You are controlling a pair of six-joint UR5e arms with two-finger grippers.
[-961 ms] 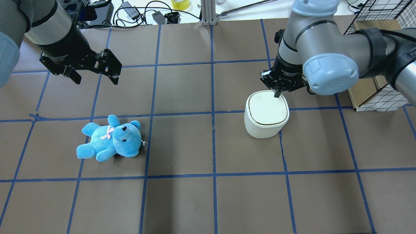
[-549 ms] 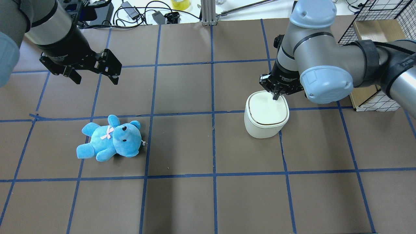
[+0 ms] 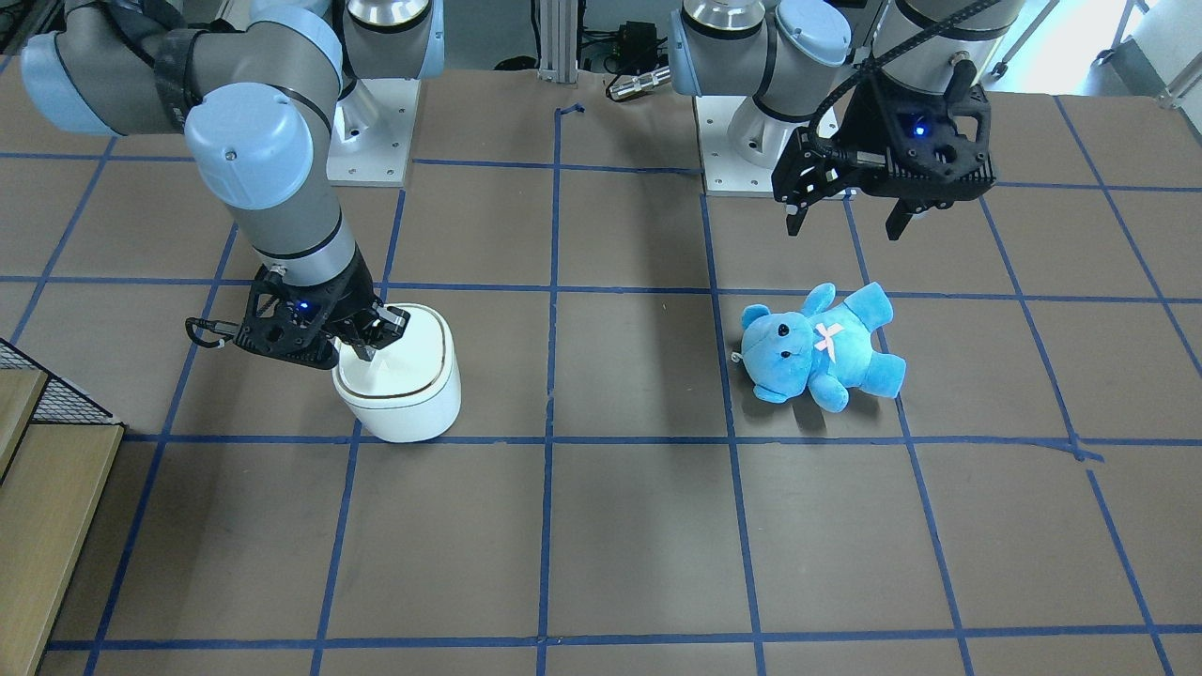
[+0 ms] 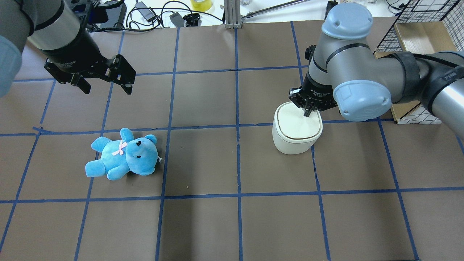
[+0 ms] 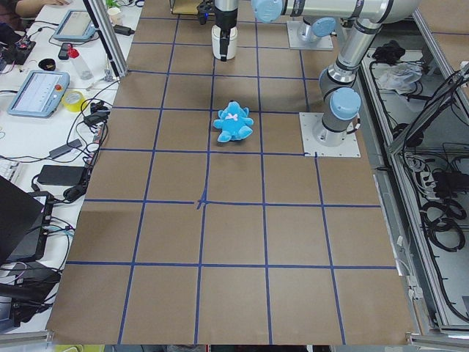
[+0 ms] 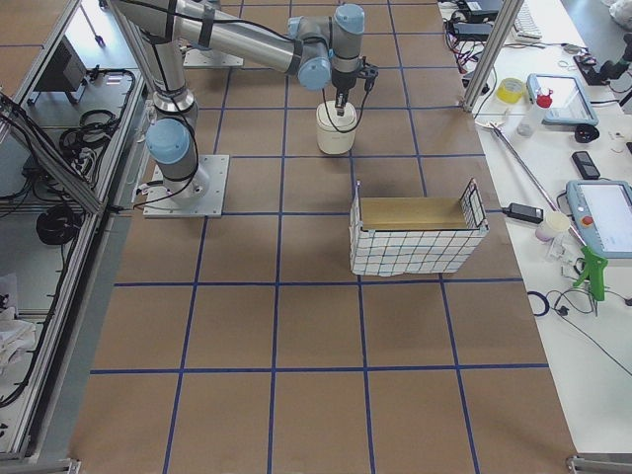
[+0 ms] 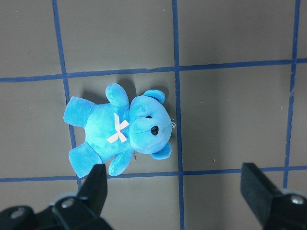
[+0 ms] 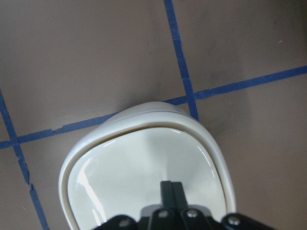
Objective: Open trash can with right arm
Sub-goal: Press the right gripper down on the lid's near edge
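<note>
The white trash can (image 4: 295, 136) stands right of centre on the brown table; it also shows in the front view (image 3: 408, 404) and the right wrist view (image 8: 144, 153). Its flat lid lies down inside the gold rim line. My right gripper (image 4: 306, 113) is shut, and its joined fingertips (image 8: 171, 189) point straight down onto the far part of the lid; in the front view this gripper (image 3: 364, 352) appears to touch the lid. My left gripper (image 4: 107, 90) is open and empty, held high over the table's left side, above and beyond a blue teddy (image 4: 121, 155).
The blue teddy (image 7: 122, 132) lies on its back below the left gripper (image 7: 177, 191). A wire-mesh basket with a wooden box (image 4: 417, 36) stands right of the trash can, close behind the right arm. Cables and small devices (image 4: 152, 14) line the far table edge.
The right gripper has come down a little over the far part of the lid. The left arm and the teddy have not moved.
</note>
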